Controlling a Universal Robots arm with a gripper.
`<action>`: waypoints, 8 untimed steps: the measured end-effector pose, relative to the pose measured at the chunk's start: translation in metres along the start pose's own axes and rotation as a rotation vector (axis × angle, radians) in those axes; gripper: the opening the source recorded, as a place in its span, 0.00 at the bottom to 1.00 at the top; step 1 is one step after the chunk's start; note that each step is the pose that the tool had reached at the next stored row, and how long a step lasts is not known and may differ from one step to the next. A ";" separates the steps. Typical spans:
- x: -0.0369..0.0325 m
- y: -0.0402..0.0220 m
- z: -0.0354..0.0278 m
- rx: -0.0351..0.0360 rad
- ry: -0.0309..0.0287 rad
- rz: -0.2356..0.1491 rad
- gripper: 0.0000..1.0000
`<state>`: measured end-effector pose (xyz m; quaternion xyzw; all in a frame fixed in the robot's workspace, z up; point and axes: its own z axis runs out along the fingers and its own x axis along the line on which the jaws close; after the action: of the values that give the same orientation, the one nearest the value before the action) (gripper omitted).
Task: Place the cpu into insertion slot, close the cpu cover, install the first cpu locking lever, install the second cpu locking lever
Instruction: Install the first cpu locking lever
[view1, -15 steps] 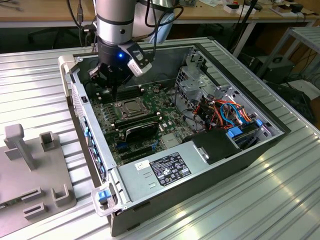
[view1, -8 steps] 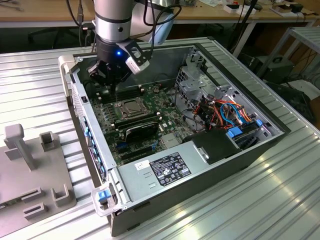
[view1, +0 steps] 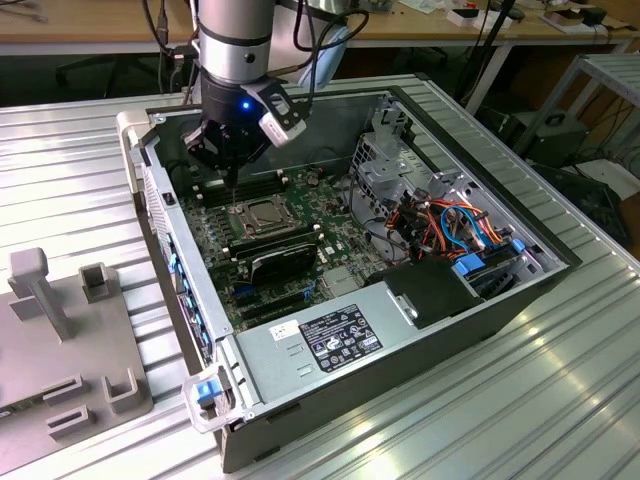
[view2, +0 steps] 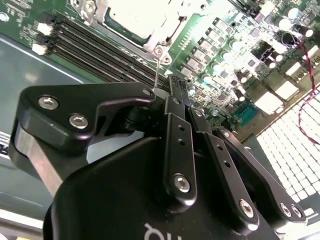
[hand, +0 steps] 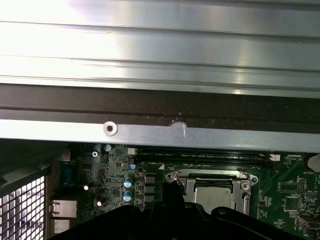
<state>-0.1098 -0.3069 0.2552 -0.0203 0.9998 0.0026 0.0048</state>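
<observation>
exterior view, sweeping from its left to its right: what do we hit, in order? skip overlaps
grey fixture plate → blue-tabbed clip at the case's front corner → cpu in its socket → power supply label → orange and blue cables → metal shelf

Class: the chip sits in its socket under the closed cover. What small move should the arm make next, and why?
Probably swing the locking lever down toward the board: its wire stands upright from a corner of the cpu cover, pinched in the pincer, so the cover isn't yet latched.
</observation>
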 end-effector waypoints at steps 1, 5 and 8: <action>-0.0013 0.0000 0.0000 0.0000 0.0000 0.000 0.11; -0.0056 0.0000 0.0001 0.0000 0.0000 0.000 0.11; -0.0062 0.0000 0.0002 -0.0001 0.0000 0.000 0.11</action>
<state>-0.1036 -0.3066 0.2551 -0.0202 0.9998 0.0027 0.0048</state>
